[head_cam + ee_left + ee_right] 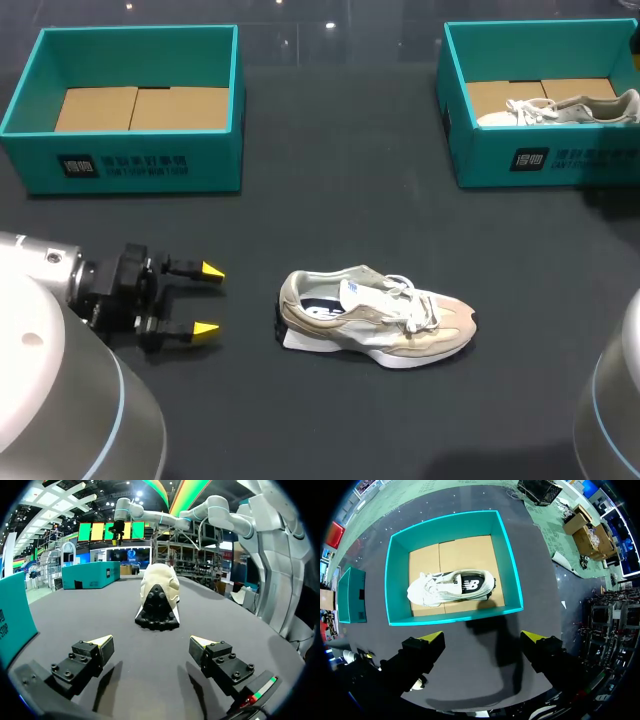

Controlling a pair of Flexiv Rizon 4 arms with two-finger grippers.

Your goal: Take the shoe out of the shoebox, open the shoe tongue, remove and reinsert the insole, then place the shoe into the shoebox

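Beige sneaker (375, 325) was found on the table (330, 220), heel toward the left gripper (208, 300), which was spread wide, nothing held. Right gripper (482, 636) was likewise wide open, nothing held, above the right shoebox (509, 560), in which a white sneaker (450, 587) was laid.

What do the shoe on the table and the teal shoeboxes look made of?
Shoe on the table: matte beige suede-like panels over pale mesh, white foam-like sole. Left shoebox and right shoebox: probably cardboard, matte teal walls, bare brown flaps inside.
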